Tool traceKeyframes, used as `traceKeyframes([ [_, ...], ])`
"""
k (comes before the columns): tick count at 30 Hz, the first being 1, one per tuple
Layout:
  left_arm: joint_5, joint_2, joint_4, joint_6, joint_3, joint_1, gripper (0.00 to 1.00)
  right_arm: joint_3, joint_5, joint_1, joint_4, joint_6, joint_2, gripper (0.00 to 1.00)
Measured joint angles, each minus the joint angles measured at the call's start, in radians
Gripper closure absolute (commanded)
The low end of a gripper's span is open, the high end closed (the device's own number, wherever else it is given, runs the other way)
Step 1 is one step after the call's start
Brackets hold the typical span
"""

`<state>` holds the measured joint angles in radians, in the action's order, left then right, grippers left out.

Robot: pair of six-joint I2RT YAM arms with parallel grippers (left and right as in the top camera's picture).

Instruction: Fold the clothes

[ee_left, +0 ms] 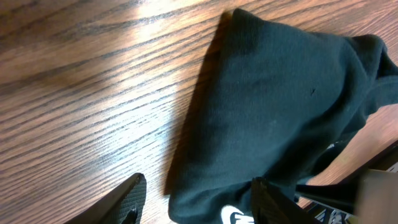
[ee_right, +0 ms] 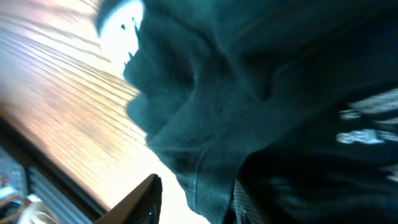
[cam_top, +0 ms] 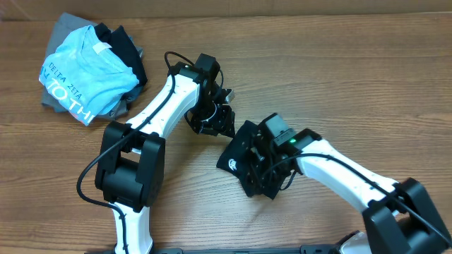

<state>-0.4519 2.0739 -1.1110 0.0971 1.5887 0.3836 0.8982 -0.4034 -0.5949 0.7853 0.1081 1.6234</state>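
Late fold stage judged: clothes point(cam_top: 242, 178) already compacted into small bundle near tabletop point(cam_top: 339, 77) centre, white logo point(cam_top: 231, 166) shown on top. Right hand point(cam_top: 267, 171) set on bundle, fingers seen spread, hem lying between, not pinched. Left hand point(cam_top: 214, 127) just beside bundle's far corner, open, nothing held. Next move judged: final tuck or press, then hands lifted clear. Bare wood left all round bundle; light blue T-shirt point(cam_top: 85, 70) pile well apart.

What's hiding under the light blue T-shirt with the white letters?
A grey garment and a dark garment peek out beneath the light blue T-shirt. Their middles are covered, so nothing more shows.
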Motion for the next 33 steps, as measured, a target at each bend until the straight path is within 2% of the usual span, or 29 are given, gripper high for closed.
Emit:
traceKeyframes([
  [2,0.000,0.000,0.000,0.000,0.000,0.000,0.44,0.000,0.021,-0.014,0.001,-0.005,0.021,0.92],
  [3,0.000,0.000,0.000,0.000,0.000,0.000,0.44,-0.001,0.029,-0.016,0.003,-0.006,0.029,0.96],
  [10,0.001,0.000,0.001,-0.001,0.000,0.000,0.40,0.024,0.078,0.012,0.133,0.001,0.021,0.96],
  [20,0.019,0.000,0.004,-0.008,0.000,0.000,0.37,0.107,0.181,0.043,0.336,0.052,-0.152,0.94],
  [21,0.021,0.000,0.005,-0.012,0.000,0.000,0.36,0.107,0.188,0.045,0.356,0.067,-0.155,0.84],
  [23,0.023,0.000,0.005,-0.017,0.000,0.000,0.36,0.107,0.202,0.047,0.386,0.105,-0.154,0.47],
  [24,0.023,0.000,0.005,-0.020,0.000,0.000,0.36,0.107,0.207,0.050,0.399,0.115,-0.154,0.41],
  [28,0.027,0.000,0.008,-0.023,0.000,0.000,0.35,0.104,0.264,0.052,0.389,0.200,-0.154,0.39],
  [33,0.027,0.000,0.009,-0.023,0.000,0.000,0.34,0.100,0.307,0.104,0.185,0.269,-0.154,0.39],
])
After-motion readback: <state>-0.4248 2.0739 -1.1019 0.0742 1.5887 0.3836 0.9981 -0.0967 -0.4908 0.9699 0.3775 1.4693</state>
